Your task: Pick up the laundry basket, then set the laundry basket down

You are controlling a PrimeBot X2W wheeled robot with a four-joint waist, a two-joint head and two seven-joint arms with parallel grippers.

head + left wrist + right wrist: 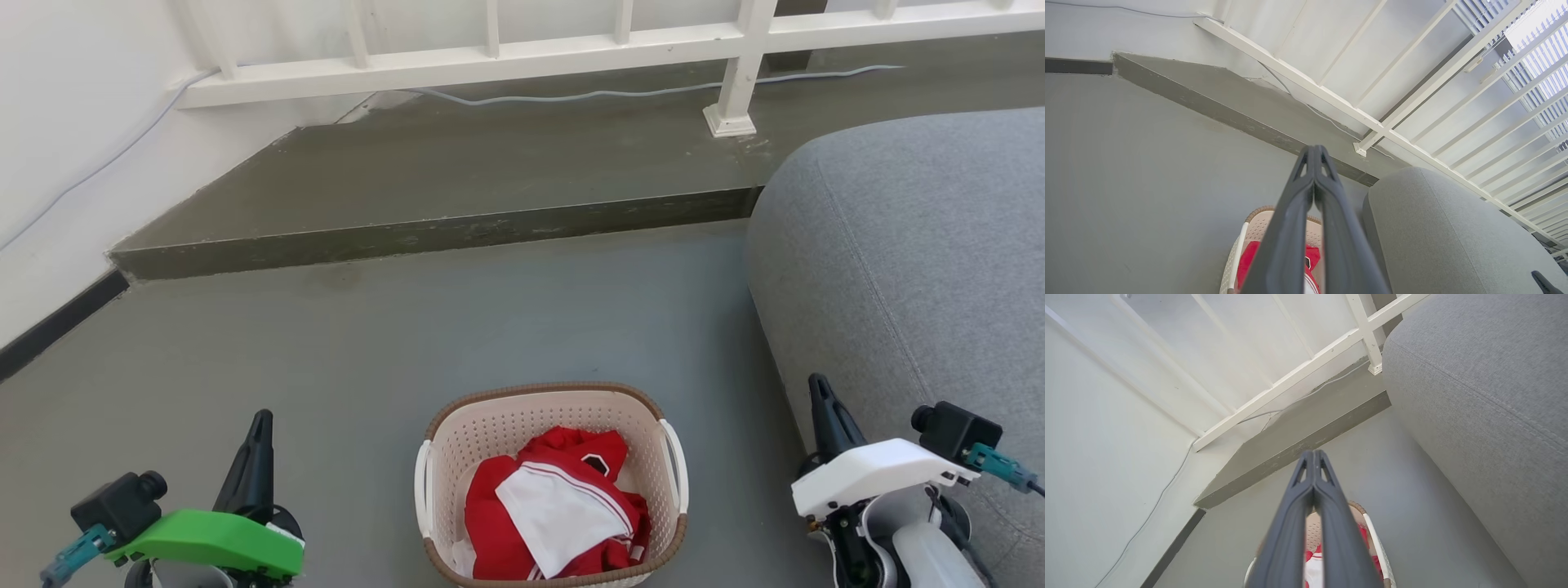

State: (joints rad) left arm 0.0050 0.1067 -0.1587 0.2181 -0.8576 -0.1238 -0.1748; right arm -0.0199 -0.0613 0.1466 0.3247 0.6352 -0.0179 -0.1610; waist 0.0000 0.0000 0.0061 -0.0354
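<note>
Laundry basket (490, 433) sat on the floor (392, 343) between left gripper (261, 420) and right gripper (817, 385), both with fingers pressed together, empty.

On my feed the grey floor (326, 351) has the laundry basket (490, 429) sitting on it, a grey sofa (914, 245) beside it (raised step (457, 163) further back).

No text or number can be read; the dark emblem (601, 464) on the red garment (496, 510) is unclear
</note>
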